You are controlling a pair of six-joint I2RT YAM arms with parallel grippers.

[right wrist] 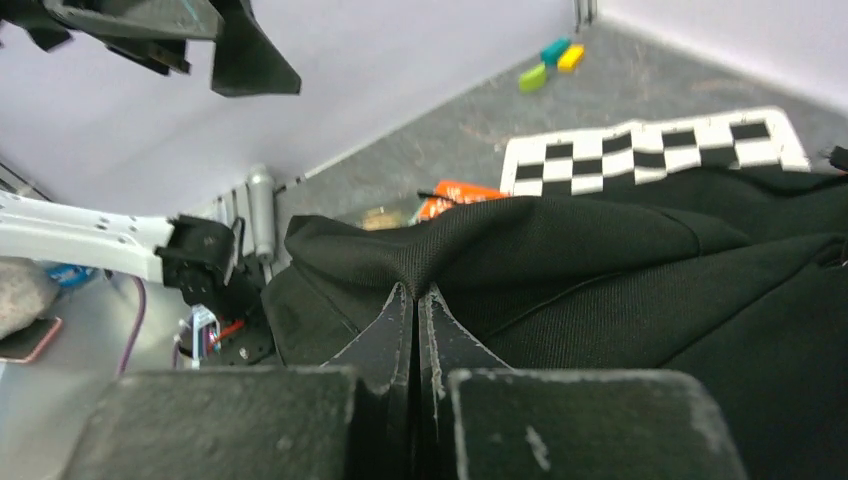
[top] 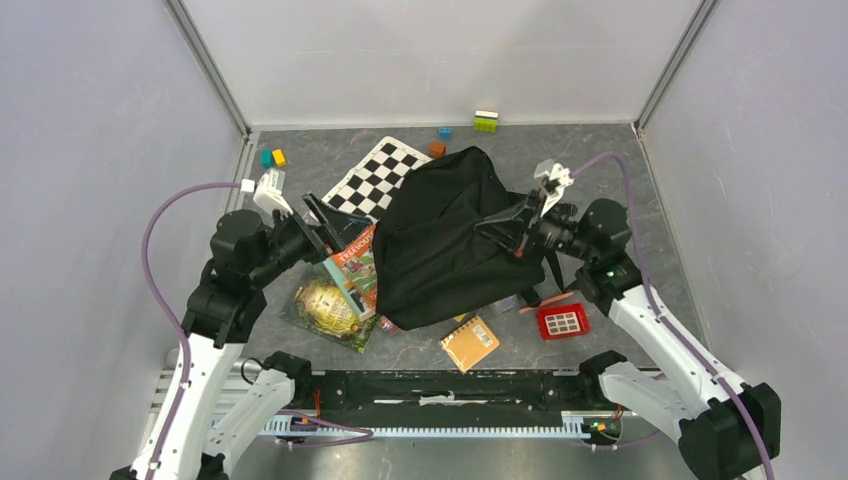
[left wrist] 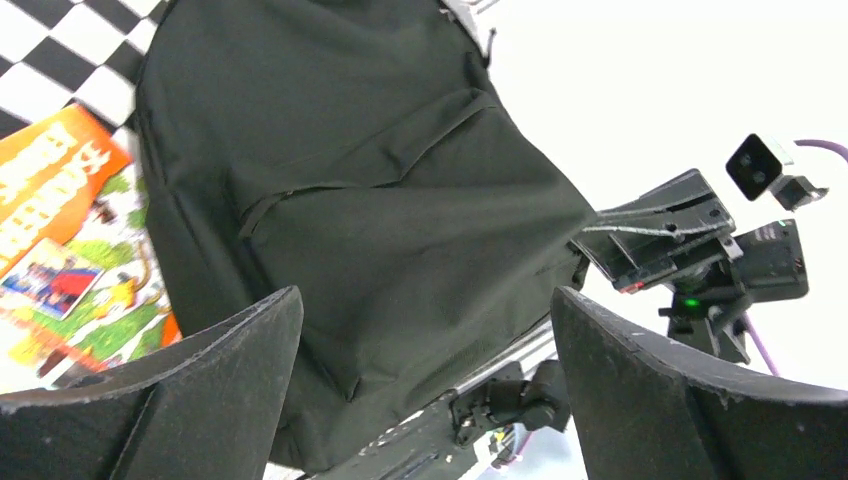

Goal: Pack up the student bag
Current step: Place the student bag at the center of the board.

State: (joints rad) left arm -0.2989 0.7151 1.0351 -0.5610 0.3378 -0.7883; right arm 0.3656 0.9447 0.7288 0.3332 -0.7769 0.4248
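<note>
The student bag [top: 445,240] is a big black fabric backpack, bunched up in the middle of the table. My right gripper [top: 497,230] is shut on a fold of fabric at the bag's right side and holds it raised. In the right wrist view the fingertips [right wrist: 403,305] meet with the bag's cloth [right wrist: 650,290] pinched between them. My left gripper [top: 333,222] hovers open just left of the bag and holds nothing. The left wrist view shows its wide-apart fingers [left wrist: 200,390] framing the bag [left wrist: 380,200], with the right gripper [left wrist: 650,240] beyond.
A checkered board [top: 378,175] lies behind the bag. Colourful books [top: 345,280] lie to its left. An orange notebook [top: 470,343] and a red calculator [top: 562,321] sit in front. Small blocks [top: 486,121] are scattered along the back, and others [top: 272,157] at the left.
</note>
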